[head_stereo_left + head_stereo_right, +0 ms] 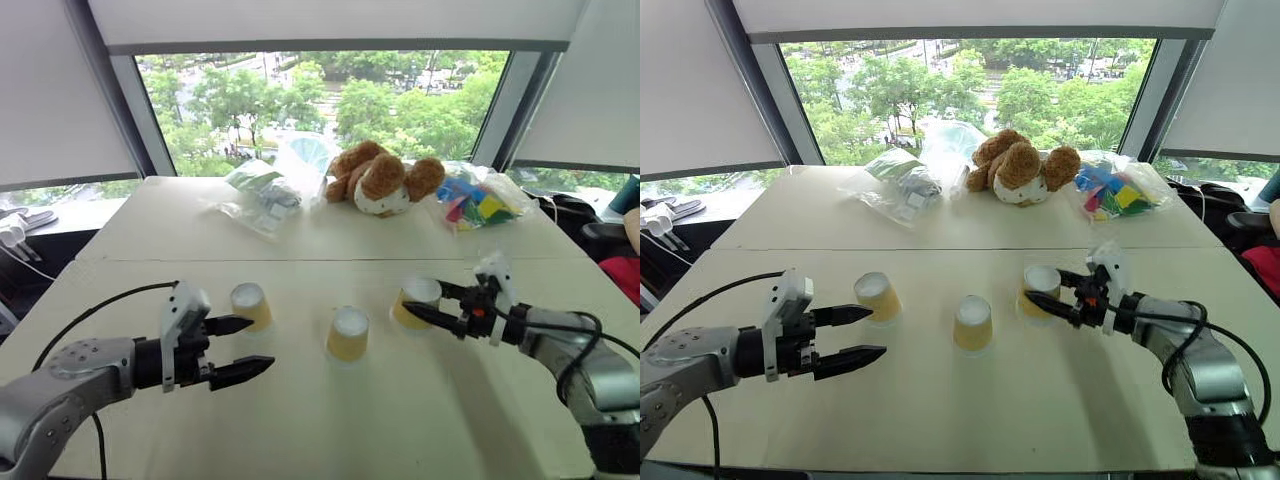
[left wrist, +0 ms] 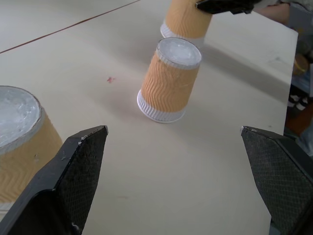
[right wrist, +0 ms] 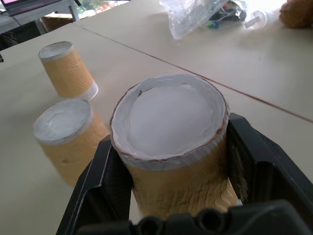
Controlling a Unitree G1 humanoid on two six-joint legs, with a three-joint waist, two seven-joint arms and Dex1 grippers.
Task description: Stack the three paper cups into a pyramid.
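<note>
The right pincer (image 1: 428,304) reached in nearly level from the right, its two fingers clamped on the sides of the right cup (image 1: 416,302), which sat upside down, white base up. The left pincer (image 1: 240,349) pointed across the counter (image 1: 300,420) with fingers spread wide, holding nothing. The left cup (image 1: 250,305) stood inverted just beyond its far fingertip; the middle cup (image 1: 348,333), also inverted, stood between the two pincers, apart from both. No lettering could be read on any cup. The left wrist view showed a zigzag embossing on the cup sides.
</note>
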